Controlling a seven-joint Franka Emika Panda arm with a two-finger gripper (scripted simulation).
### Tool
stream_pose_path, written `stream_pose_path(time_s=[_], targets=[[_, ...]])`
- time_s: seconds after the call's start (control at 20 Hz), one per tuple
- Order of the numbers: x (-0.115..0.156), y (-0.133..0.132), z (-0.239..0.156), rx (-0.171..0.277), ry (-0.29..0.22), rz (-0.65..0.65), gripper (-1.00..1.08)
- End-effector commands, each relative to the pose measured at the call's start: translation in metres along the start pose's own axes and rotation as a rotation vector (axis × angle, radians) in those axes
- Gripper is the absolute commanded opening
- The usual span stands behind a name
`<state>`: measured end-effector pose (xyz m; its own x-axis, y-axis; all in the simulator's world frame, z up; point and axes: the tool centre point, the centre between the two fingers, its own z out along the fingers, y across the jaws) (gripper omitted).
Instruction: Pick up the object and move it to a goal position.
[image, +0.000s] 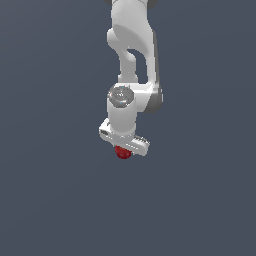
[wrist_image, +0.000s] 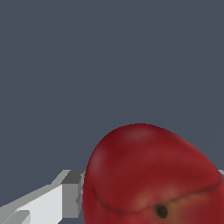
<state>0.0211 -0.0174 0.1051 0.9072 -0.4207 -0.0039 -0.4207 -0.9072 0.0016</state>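
Your gripper (image: 123, 148) has its jaws closed on the apple (image: 123, 152), which sits between the fingers (wrist_image: 70, 194) directly beneath the white hand. No writing or labels are readable anywhere.

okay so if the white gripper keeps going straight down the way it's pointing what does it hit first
The white gripper would meet the small glossy dark-red apple first: the apple already sits right at its fingers, one grey finger pad beside its skin. Whether the pad is touching or just short cannot be told.
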Motion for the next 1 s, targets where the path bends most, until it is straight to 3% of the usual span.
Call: stream_pose_path(time_s=[0.0,0.95], targets=[[0.0,-0.011,-0.024,0.001,0.003,0.0,-1.0],[0.001,-0.104,-0.211,0.0,0.004,0.001,-1.0]])
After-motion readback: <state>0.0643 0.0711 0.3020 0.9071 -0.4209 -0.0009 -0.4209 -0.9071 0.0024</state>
